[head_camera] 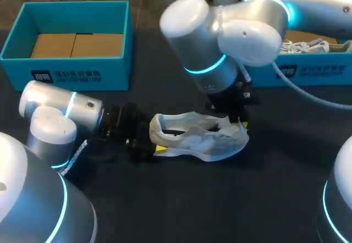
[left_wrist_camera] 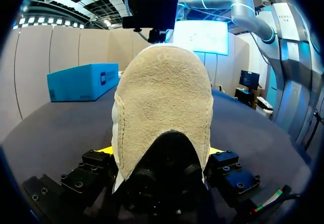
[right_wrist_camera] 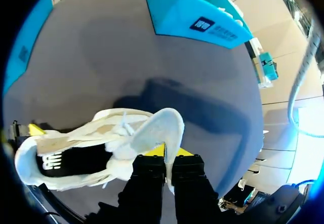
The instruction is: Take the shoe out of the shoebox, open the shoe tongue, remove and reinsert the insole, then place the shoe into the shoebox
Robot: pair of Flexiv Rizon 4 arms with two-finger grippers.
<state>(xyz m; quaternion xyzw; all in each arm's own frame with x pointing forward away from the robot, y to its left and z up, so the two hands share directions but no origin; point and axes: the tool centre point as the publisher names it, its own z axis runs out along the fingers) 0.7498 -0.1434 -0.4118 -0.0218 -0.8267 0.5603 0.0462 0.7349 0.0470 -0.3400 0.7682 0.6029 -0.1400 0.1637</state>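
A white shoe [head_camera: 203, 142] stands on its sole on the dark table, heel toward my left arm. My left gripper [head_camera: 156, 147] has its fingers wide apart on both sides of the heel; in the left wrist view the tan heel [left_wrist_camera: 162, 102] fills the space between the yellow fingertips [left_wrist_camera: 103, 149]. My right gripper [head_camera: 240, 126] comes down at the front of the shoe. In the right wrist view it [right_wrist_camera: 166, 154] is shut on the white tongue [right_wrist_camera: 158, 128], which is pulled forward away from the dark shoe opening [right_wrist_camera: 76, 160].
An open teal shoebox [head_camera: 66, 70] with brown cardboard inside stands at the back left. A second teal box [head_camera: 308, 71] with white laces showing stands at the back right, behind my right arm. Bare dark table lies in front of the shoe.
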